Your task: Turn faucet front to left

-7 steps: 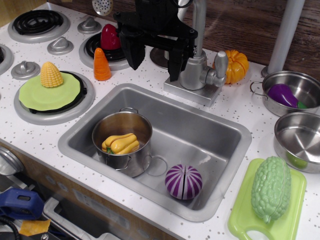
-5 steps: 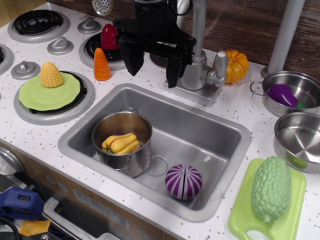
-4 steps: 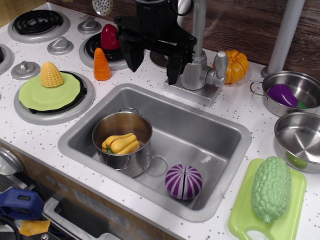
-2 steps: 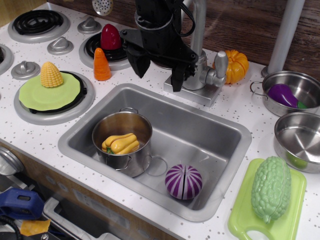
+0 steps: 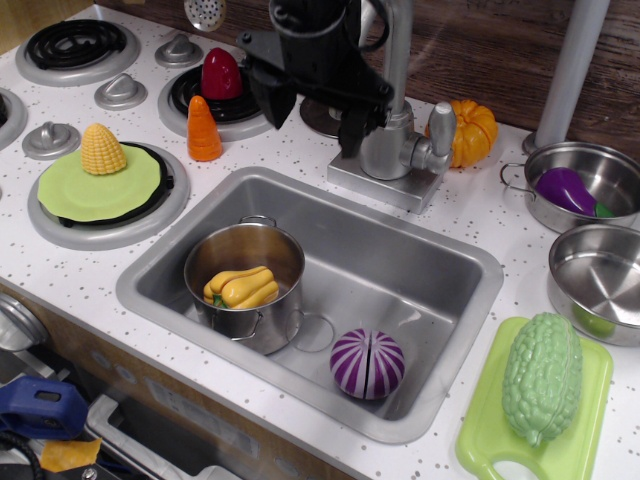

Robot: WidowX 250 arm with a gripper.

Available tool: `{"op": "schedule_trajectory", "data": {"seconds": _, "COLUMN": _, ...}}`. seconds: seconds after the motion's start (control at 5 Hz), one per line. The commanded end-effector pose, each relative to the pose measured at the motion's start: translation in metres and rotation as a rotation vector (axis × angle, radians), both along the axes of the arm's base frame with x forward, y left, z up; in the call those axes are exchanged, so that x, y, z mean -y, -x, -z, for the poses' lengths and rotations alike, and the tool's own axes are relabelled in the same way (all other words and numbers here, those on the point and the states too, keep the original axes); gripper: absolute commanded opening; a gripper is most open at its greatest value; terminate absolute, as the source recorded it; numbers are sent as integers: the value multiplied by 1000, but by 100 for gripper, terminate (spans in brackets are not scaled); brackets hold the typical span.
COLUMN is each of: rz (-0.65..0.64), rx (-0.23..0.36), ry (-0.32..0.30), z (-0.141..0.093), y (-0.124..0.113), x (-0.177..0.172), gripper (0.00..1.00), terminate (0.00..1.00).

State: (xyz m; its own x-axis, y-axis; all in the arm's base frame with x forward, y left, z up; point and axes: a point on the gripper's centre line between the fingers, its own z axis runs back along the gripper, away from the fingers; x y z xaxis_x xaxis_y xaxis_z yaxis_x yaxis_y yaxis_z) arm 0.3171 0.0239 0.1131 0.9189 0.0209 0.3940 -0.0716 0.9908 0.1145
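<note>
The black fingers (image 5: 271, 108) are standing spread wide apart and gripping nothing; one tip is hanging at about 9 o'clock of the faucet, the other (image 5: 352, 133) is sitting just beside the faucet's cylindrical body, and whether it is touching the metal cannot be told. The gripper (image 5: 311, 120) is pointing downward over the back edge of the sink, with the dark arm rising out of the top of the view.

The faucet (image 5: 392, 140) is standing upright on its square base plate at 12 o'clock of the sink (image 5: 420, 260), its stubby lever sticking out toward 3 o'clock and its tall spout climbing past the top edge, partly hidden behind the arm.

Inside the sink, a steel pot (image 5: 246, 285) is sitting at the 9 o'clock side, holding a yellow squash (image 5: 241, 287); a purple striped onion (image 5: 367, 364) is lying at 6 o'clock, apart from the pot.

On the white speckled worktop (image 5: 90, 270), an orange pumpkin (image 5: 472, 132) is resting just at 3 o'clock of the faucet. An orange carrot (image 5: 203, 129) and a red pepper (image 5: 221, 74) are standing at 9 to 10 o'clock of the gripper. A corn cob (image 5: 103, 149) is sitting on a green plate (image 5: 95, 190) farther toward 9 o'clock. At the right, a pan is holding a purple eggplant (image 5: 566, 190), and a green bitter gourd (image 5: 542, 375) is lying on a green cutting board (image 5: 484, 440).

No readable writing or brand mark is showing anywhere.
</note>
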Motion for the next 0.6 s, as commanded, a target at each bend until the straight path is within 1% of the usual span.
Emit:
{"op": "schedule_trajectory", "data": {"seconds": 0.0, "rz": 25, "rx": 70, "ry": 1, "z": -29, "y": -21, "x": -9, "gripper": 100, "terminate": 0}}
{"op": "schedule_trajectory", "data": {"seconds": 0.2, "rz": 31, "rx": 89, "ry": 2, "z": -25, "y": -30, "x": -14, "gripper": 100, "terminate": 0}}
{"op": "schedule_trajectory", "data": {"seconds": 0.4, "rz": 36, "rx": 99, "ry": -4, "z": -21, "y": -32, "x": -22, "gripper": 0, "terminate": 0}}
